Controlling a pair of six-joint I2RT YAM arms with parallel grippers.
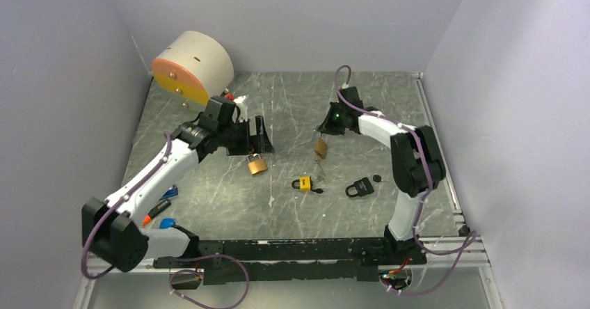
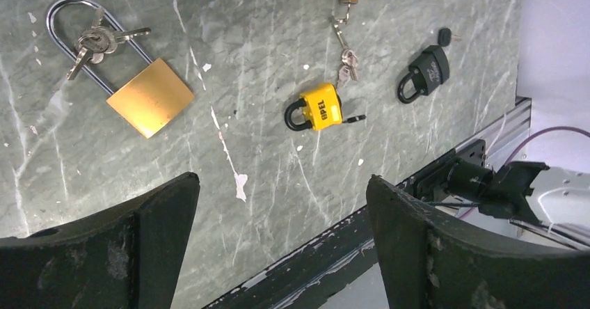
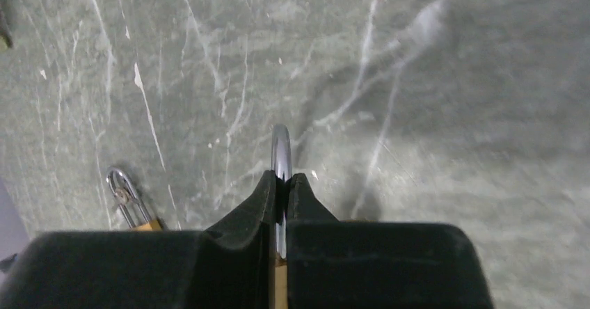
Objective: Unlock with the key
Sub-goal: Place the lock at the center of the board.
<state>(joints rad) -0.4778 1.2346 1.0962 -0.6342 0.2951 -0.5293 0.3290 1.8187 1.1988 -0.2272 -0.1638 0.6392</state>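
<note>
The left arm starts at the near left corner, bends at the elbow and reaches out over the grey scratched surface (image 1: 362, 93). The left hand (image 1: 252, 140) is wide open and holds nothing. Its two black fingers (image 2: 156, 236) stand far apart in the left wrist view. Near it, the big brass padlock (image 2: 149, 98) lies flat on the surface. A few silver keys (image 2: 94, 42) are hooked on its silver loop.

The right arm goes up from the near right corner, folds at the elbow and reaches toward the middle. The right hand (image 3: 281, 181) is shut tight on the small brass padlock (image 1: 321, 147). It pinches the shiny loop (image 3: 280, 149), and the padlock hangs down under the hand. A small bunch of keys (image 1: 320, 166) dangles below the padlock. I cannot tell if the bunch touches the surface.

The yellow padlock with a black loop (image 1: 302, 183) lies near the middle, with a dark key sticking out of it. The black padlock (image 1: 359, 187) lies to its right, with a tiny black key (image 1: 377, 178) just beside it.

In the right wrist view the fingers hide nearly all of the small padlock's body, and only a thin brass strip shows. In the left wrist view that padlock is cut off at the top edge.
</note>
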